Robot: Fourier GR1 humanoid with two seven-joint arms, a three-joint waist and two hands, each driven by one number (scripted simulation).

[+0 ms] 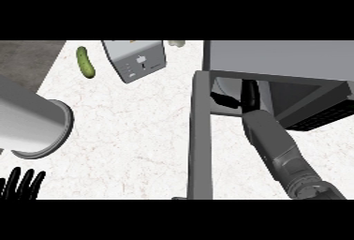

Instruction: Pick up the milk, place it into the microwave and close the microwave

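The counter (131, 136) under me is white with faint veining; at the far left corner it gives way to a darker grey-brown floor (24, 56); a green pickle (85, 62) lies near that edge, tilted a little, and just right of it stands a grey toaster (137, 60), skewed to the counter's lines; a small pale thing (176, 43) sits at the far edge beside the toaster, too small for me to tell what it is. At my left a big grey cylinder (31, 122) with a pale rim juts in over the counter.

The microwave (276, 58) fills the right far corner; its door (200, 140) hangs wide open, edge-on toward me as a long grey strip running down to the view's near edge. My right forearm (276, 145) runs up alongside the door and into the mouth of the cavity; my right hand (249, 93) is inside, dark against the pale grey floor, and I cannot tell how it is set or whether it has anything in it. The milk I cannot make out anywhere on the counter; if it is in the cavity, my hand hides it.

My left hand (21, 183) rests at the lower left edge, fingers straight, spread and pointing up, holding nothing.
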